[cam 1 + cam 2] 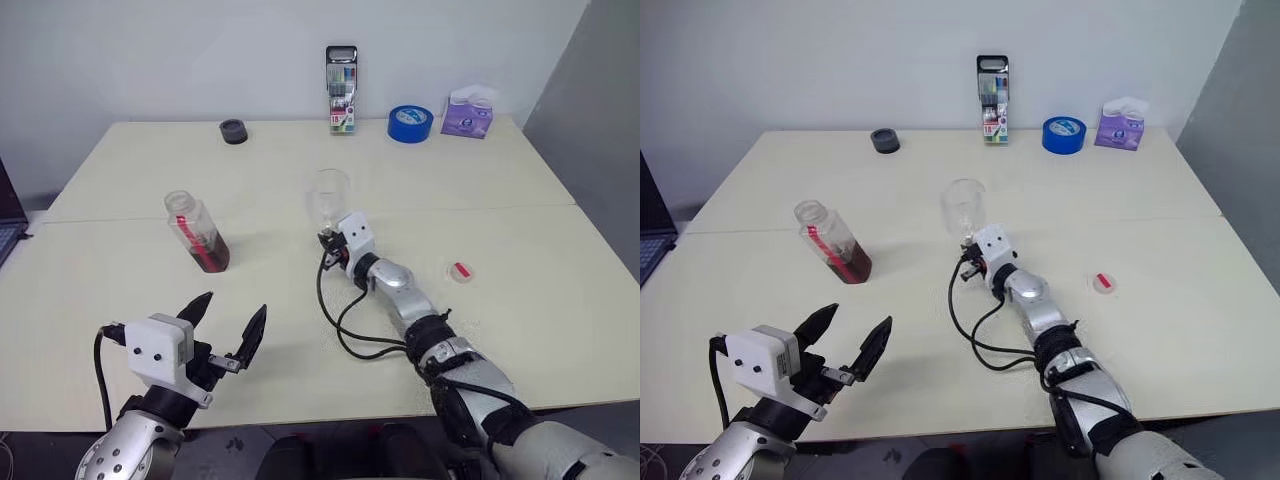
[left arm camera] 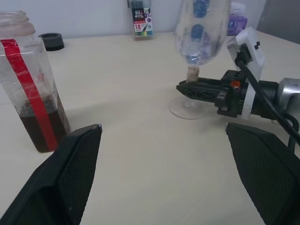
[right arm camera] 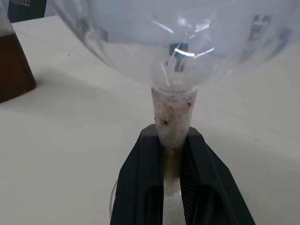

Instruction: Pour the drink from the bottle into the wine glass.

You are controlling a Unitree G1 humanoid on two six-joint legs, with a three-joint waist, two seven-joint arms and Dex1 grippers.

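Note:
The bottle point(image 1: 197, 232) stands uncapped on the table, left of centre, with a red label strip and the dark red-brown drink point(image 1: 212, 256) in its lower part. The wine glass point(image 1: 329, 192) stands upright at the table's middle, its bowl clear. My right gripper point(image 1: 328, 240) is shut on its stem point(image 3: 172, 119), low down, just above the foot point(image 2: 187, 107). My left gripper point(image 1: 228, 325) hovers open near the table's front edge, below and in front of the bottle point(image 2: 33, 93), with nothing between its fingers.
A small clear-white cap with a red strip point(image 1: 461, 271) lies to the right of my right arm. Along the far edge stand a black round lid point(image 1: 233, 131), a marker box point(image 1: 341, 75), a blue tape roll point(image 1: 410, 123) and a purple tissue pack point(image 1: 468, 115).

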